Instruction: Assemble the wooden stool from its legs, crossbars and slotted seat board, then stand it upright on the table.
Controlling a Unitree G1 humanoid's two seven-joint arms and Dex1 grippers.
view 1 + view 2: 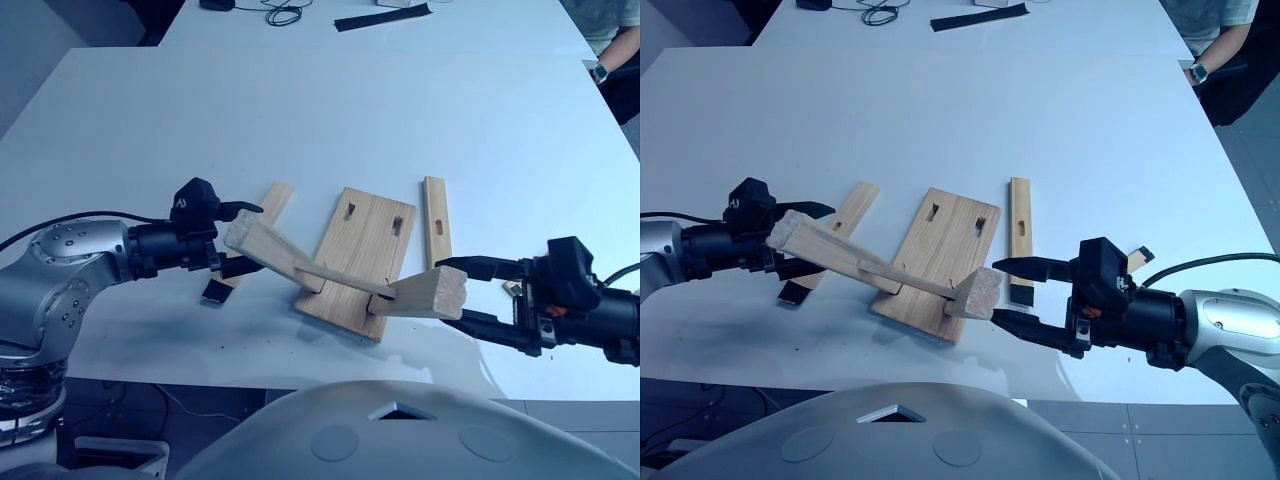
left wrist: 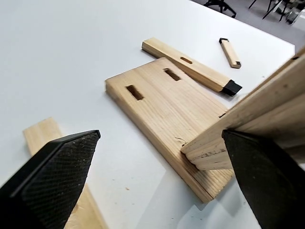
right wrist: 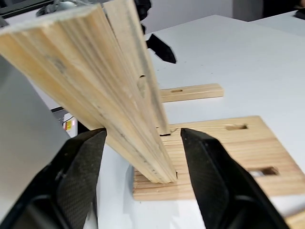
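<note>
Both jaws (gapped) near legs (image 1: pixel 265 250) (image 1: pixel 430 293)

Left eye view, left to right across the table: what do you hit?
Order: left gripper → tilted pale wooden leg → flat wooden seat board with two open slots → loose slotted wooden bar → right gripper. The other leg and plank overlap these, so they are left out.
</note>
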